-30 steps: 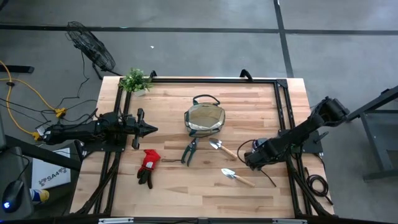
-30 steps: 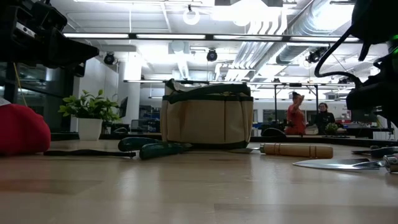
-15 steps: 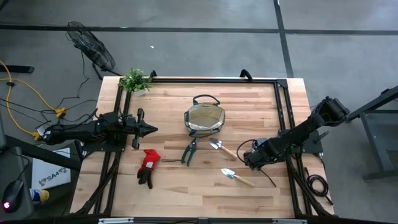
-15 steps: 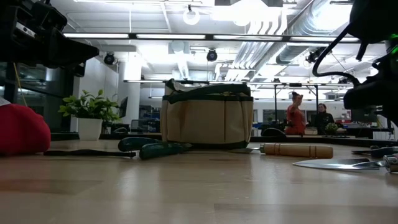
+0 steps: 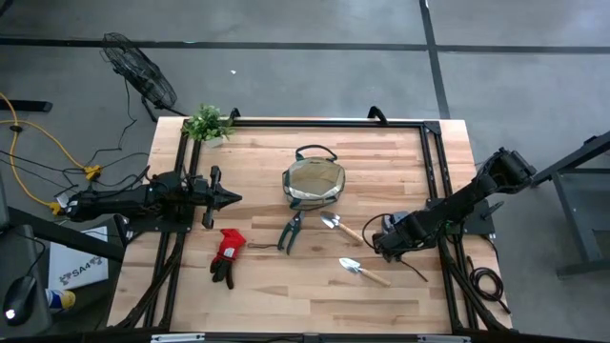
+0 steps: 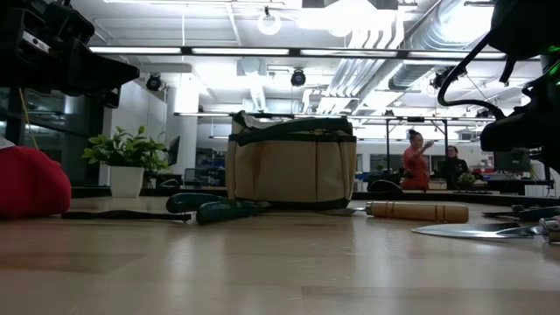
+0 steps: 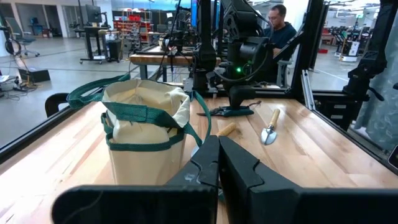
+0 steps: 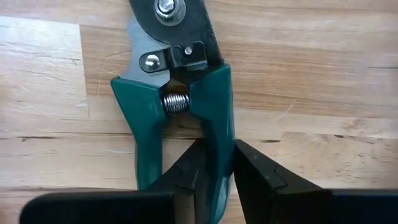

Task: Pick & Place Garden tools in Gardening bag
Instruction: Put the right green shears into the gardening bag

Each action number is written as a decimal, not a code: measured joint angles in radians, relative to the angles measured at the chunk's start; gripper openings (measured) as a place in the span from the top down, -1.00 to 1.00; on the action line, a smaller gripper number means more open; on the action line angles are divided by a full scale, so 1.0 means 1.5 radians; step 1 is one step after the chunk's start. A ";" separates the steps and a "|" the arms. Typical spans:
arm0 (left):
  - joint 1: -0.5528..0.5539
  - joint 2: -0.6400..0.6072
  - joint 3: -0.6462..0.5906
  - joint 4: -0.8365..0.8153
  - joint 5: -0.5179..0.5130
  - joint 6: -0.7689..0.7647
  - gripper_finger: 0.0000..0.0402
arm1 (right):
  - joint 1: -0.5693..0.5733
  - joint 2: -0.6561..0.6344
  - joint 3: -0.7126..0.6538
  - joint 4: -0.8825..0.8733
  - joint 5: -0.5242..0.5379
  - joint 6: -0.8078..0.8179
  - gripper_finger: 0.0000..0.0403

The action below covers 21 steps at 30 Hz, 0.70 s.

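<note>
The tan gardening bag [image 5: 313, 181] stands on its base mid-table. In front of it lie green-handled pruning shears [image 5: 290, 230], two wooden-handled trowels [image 5: 340, 227] [image 5: 363, 272] and a red-and-black glove pair [image 5: 227, 255]. A second pair of pruning shears [image 8: 177, 93] lies flat under my right gripper [image 8: 217, 163], which is closing on one of its handles at the table's right side [image 5: 383, 240]. My left gripper [image 5: 235, 198] is shut on nothing and hovers left of the bag. My right gripper is closing on one green handle [image 8: 219, 140] of the pruning shears just behind the spring. One finger [image 8: 189, 171] stands between the two handles and the other [image 8: 252, 171] outside. The fingers come from above, across the handle. The shears lie flat on the table.
A small leafy plant in a white pot [image 5: 207, 123] stands at the far left corner. Black frame rails [image 5: 431, 181] run along the table's left, right and far sides. Bare wood lies near the front edge. People show in the room behind.
</note>
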 joint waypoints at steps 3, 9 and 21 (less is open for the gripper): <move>0.000 0.000 0.000 0.000 0.000 0.000 1.00 | 0.000 0.000 0.000 0.000 0.001 0.000 0.70; 0.000 0.000 0.000 0.000 0.000 0.000 1.00 | 0.001 0.000 -0.001 0.000 0.002 -0.001 0.70; 0.000 0.000 0.000 0.000 0.000 0.000 1.00 | -0.005 0.001 -0.001 -0.001 0.006 -0.017 0.70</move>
